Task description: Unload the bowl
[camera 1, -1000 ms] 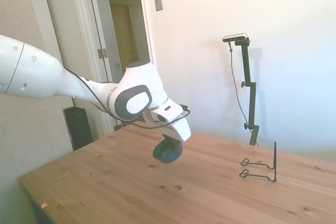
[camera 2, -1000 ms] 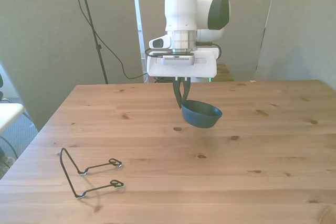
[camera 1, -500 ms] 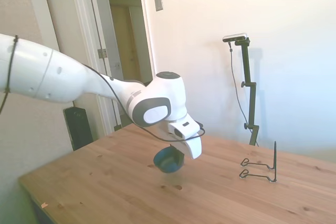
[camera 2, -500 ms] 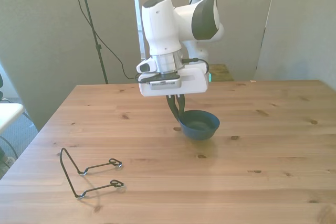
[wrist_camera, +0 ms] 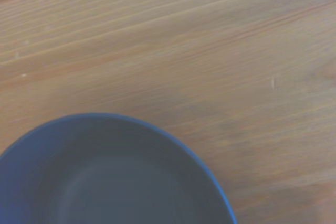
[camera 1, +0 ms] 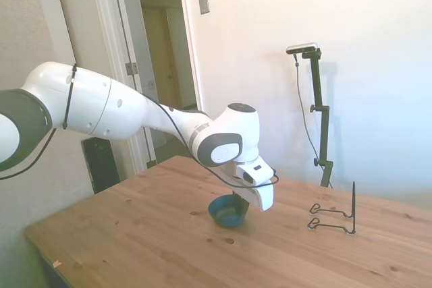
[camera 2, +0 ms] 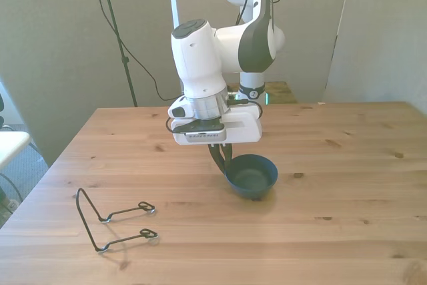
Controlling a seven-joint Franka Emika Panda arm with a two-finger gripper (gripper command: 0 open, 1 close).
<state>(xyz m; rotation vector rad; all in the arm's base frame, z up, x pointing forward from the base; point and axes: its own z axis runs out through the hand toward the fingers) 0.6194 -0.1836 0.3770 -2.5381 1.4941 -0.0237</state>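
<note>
Black wire rack lies at the near edge of the pale wooden bench, well apart from the small round blue bowl now low over mid-bench, its rim pinched by the white arm's hand. Whether its base touches the wood is hard to tell; best to ease it down level and release only once it sits flat. The fingers are plainly visible below the wrist housing.

Smooth matt blue bowl with darker inside, knotty pale wood table with visible grain and a soft sheen, thin black wire rack, glossy white plastic arm with grey joints
</note>
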